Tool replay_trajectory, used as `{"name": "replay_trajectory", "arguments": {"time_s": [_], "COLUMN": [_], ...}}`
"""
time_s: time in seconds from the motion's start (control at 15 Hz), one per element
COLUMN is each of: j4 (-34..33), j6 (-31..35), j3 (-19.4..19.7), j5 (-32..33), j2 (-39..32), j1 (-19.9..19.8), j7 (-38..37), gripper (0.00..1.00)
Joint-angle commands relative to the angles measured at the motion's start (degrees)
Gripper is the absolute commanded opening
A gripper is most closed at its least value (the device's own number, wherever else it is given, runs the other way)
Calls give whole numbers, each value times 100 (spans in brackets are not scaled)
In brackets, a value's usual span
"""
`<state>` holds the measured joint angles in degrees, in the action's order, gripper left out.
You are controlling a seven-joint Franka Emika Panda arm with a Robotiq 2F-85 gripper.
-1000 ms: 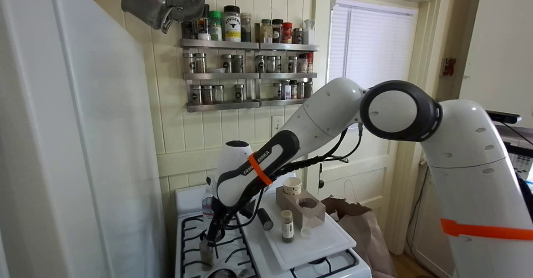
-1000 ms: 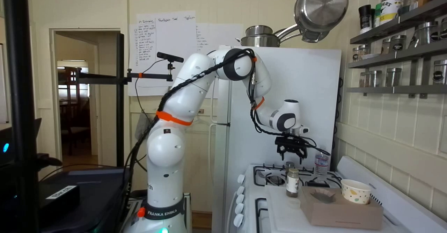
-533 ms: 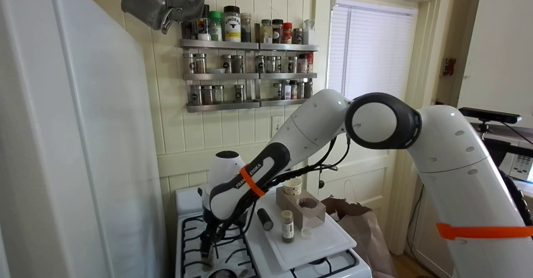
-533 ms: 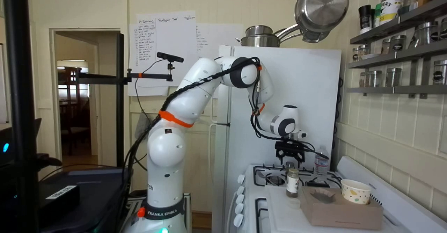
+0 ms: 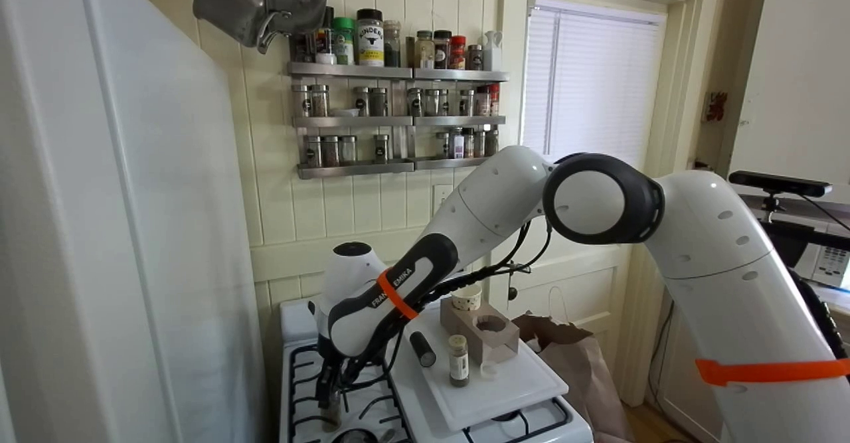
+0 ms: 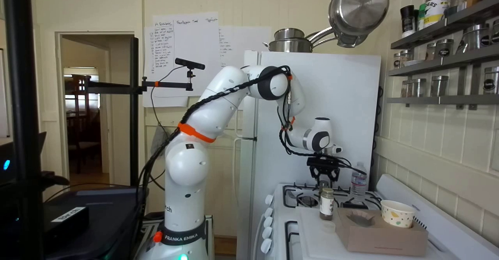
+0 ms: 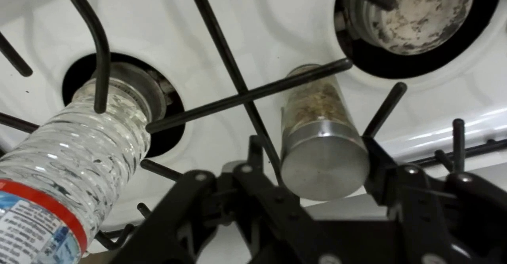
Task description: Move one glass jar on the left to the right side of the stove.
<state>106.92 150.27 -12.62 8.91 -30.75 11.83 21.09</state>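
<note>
Just over the stove [image 5: 425,423], gripper [image 7: 312,151]: hangs fingers-down at the end of the arm [image 6: 228,84], its jaws parted a little wider than the silver lid [image 7: 324,169] of a jar [image 5: 332,418], straddling it rather than clamped.
Finger [image 7: 378,171] at three o'clock of the lid: meets the lid's edge in the wrist view, though true contact is hard to judge.
Finger [image 7: 255,153] at nine o'clock of the lid: stands just apart from it, a sliver of white stove and black grate [image 7: 245,97] showing between.
Jar: glass, upright, tan contents visible, on the stove at seven o'clock in an exterior view; a bar of the grate crosses in front of its body.
Burner [image 7: 427,14]: one o'clock from the jar in the wrist view.
Bottle [image 7: 75,165]: clear, red-banded label, nine o'clock from the jar in the wrist view, apart from both fingers.
Board [image 5: 495,396]: white, atop the stove, three o'clock from the jar in an exterior view.
Labelled jar [image 5: 458,366]: upright on the board.
Box [image 5: 477,337]: brown, one o'clock from the labelled jar in an exterior view, a cup [image 5: 467,297] on top.
</note>
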Motion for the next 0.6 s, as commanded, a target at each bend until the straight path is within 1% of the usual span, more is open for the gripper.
{"name": "replay_trajectory", "arguments": {"time_s": [0.0,0.07,0.33,0.53], "j4": [-157,-170,-156,-74], "j6": [-319,-360,-496,-434], "j3": [162,171,155,159], "j5": [233,255,304,387], "j2": [-39,-30,61,202], "j1": [211,234,319,407], "j7": [-356,-391,-502,-556], "gripper": [31,25,25,25]}}
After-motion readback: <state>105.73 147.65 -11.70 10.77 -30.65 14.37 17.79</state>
